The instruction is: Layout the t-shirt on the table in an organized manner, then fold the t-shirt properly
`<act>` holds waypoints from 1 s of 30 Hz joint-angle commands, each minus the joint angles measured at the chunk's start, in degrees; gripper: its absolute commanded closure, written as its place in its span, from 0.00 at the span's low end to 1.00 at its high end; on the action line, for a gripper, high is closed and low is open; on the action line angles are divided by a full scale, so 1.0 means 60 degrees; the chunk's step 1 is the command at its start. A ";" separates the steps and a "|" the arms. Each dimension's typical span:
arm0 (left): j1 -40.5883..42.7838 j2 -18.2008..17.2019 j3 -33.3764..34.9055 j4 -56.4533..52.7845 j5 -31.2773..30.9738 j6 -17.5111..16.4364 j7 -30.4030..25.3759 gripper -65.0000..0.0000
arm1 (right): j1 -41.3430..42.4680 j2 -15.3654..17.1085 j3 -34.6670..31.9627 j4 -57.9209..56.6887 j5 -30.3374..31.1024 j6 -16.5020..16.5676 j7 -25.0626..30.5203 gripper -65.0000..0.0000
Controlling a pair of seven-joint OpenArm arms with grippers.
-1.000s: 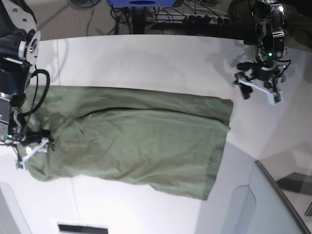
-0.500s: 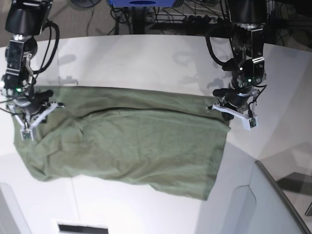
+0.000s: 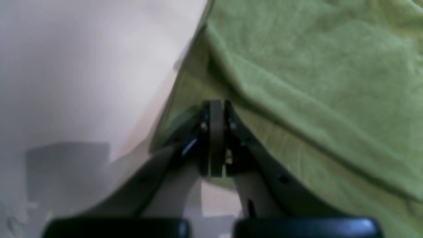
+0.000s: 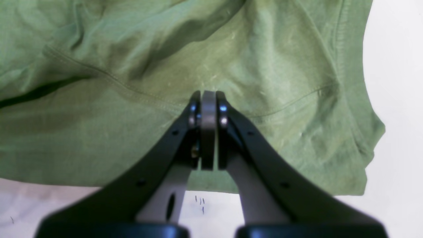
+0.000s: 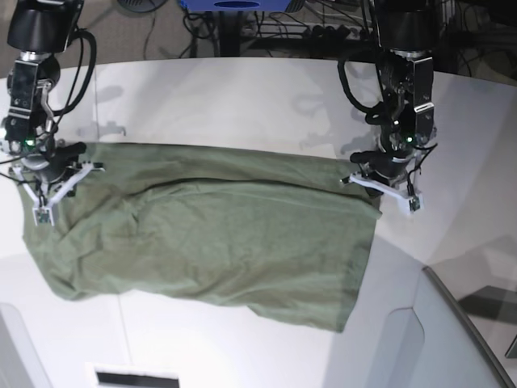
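Note:
The olive-green t-shirt (image 5: 210, 234) lies spread across the white table (image 5: 242, 105), wrinkled, with a fold line along its far side. My left gripper (image 5: 380, 187) stands at the shirt's far right corner. In the left wrist view it (image 3: 216, 105) is shut, its tips pinching the shirt's edge (image 3: 314, 66) where cloth meets table (image 3: 82, 66). My right gripper (image 5: 56, 182) is at the far left corner. The right wrist view shows it (image 4: 208, 96) shut on the fabric (image 4: 99, 132) at a sleeve seam, close to the hem.
A grey angled panel (image 5: 452, 339) rises at the lower right, close to the shirt's near right corner. A dark slot (image 5: 137, 377) sits at the table's near edge. Cables (image 5: 323, 32) and equipment lie beyond the far edge.
Both arms have moved to the shirt's far corners, and both grippers went from open to shut on the cloth. In the last half second they barely shifted.

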State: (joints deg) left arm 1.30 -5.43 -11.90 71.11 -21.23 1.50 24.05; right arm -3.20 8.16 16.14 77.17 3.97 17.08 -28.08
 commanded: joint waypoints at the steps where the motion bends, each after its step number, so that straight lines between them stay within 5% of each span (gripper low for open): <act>1: -0.0224 -0.0054 -0.0016 -0.0064 -0.0073 -0.0008 -0.0177 1.00 | 0.0131 0.0097 0.0042 0.0157 0.0005 -0.0012 0.0188 1.00; 19: -0.2129 0.0414 -0.0016 -0.1940 -0.0043 -0.0008 -0.0207 1.00 | 0.0145 0.0097 0.0042 0.0157 0.0005 -0.0012 0.0188 1.00; 26: -0.3125 0.0356 -0.0016 -0.3639 -0.0043 -0.0008 -0.1672 1.00 | 0.0043 0.0068 -0.0031 0.0231 0.0020 0.0018 0.0174 1.00; 30: -0.2993 0.0209 -0.0104 -0.2892 -0.0117 -0.0008 -0.1540 1.00 | -0.0236 -0.0254 -0.0485 0.0641 0.0005 0.1043 0.0159 1.00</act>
State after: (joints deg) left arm -15.46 -3.29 -12.32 52.90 -21.67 1.52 16.29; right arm -5.54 6.28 13.15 79.68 3.16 23.44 -28.42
